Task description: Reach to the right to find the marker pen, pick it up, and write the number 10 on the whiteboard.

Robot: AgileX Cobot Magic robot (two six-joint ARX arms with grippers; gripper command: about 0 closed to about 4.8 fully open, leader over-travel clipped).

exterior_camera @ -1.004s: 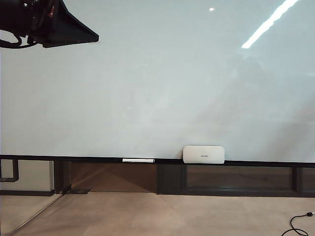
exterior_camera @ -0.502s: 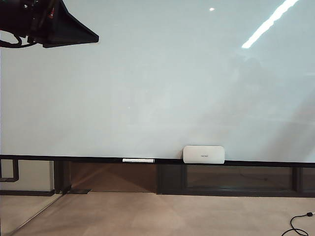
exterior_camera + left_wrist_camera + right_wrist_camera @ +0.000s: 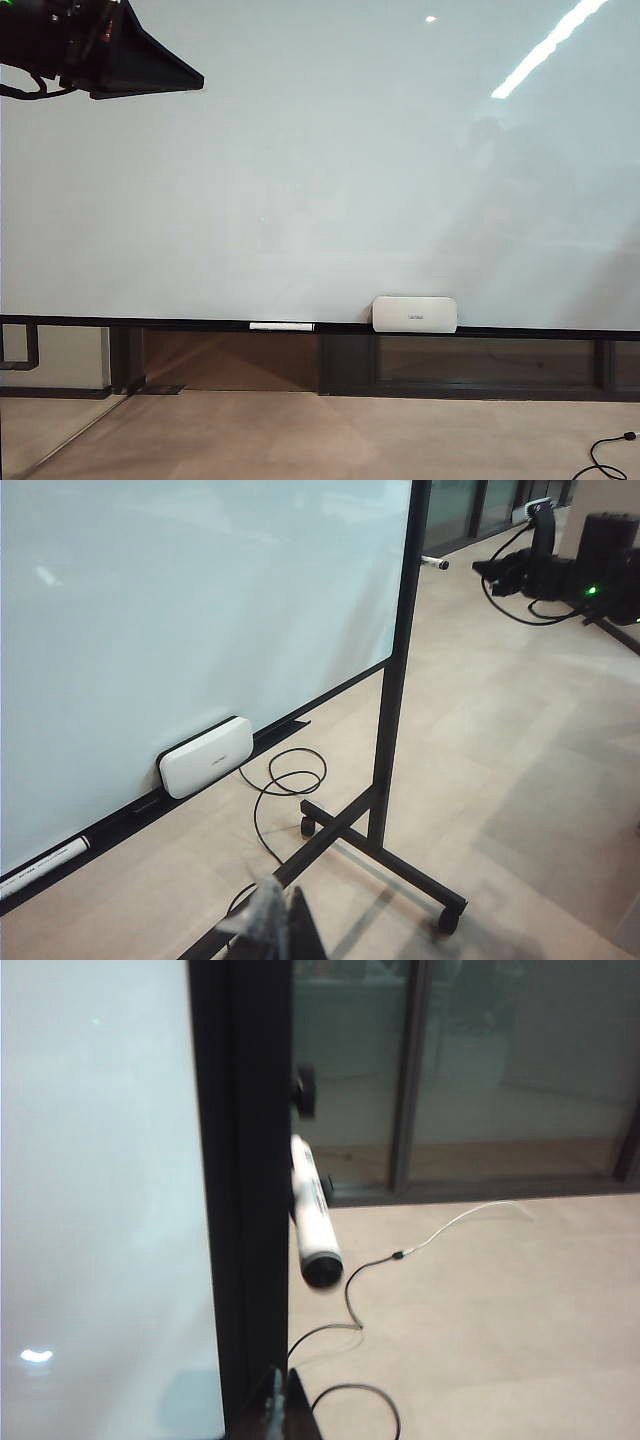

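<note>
- The step in hand, as I judge it, is the reach for the marker pen (image 3: 313, 1222); the whiteboard (image 3: 320, 170) carries no writing yet.
- In the right wrist view the marker pen juts out from behind the board's dark side post (image 3: 240, 1190), its round end toward the camera, just beside the post's outer edge. In the left wrist view it is a tiny white stub (image 3: 434, 562) past the same post (image 3: 398, 660).
- The right gripper (image 3: 279, 1398) sits low at 6 o'clock in its own view, fingers pressed together and empty. They must spread before they arrive.
- Good approach, I think: come from the open side, clear of the post, line the fingers across the pen's barrel, and close on the middle, not the tip.
- The left gripper (image 3: 277, 920) hangs in front of the board, at its upper left; its fingers look closed and empty, though little of them shows.
- Do not confuse the pen with the long white bar (image 3: 281, 326) or the white box (image 3: 414, 313) on the bottom rail (image 3: 120, 322).
</note>
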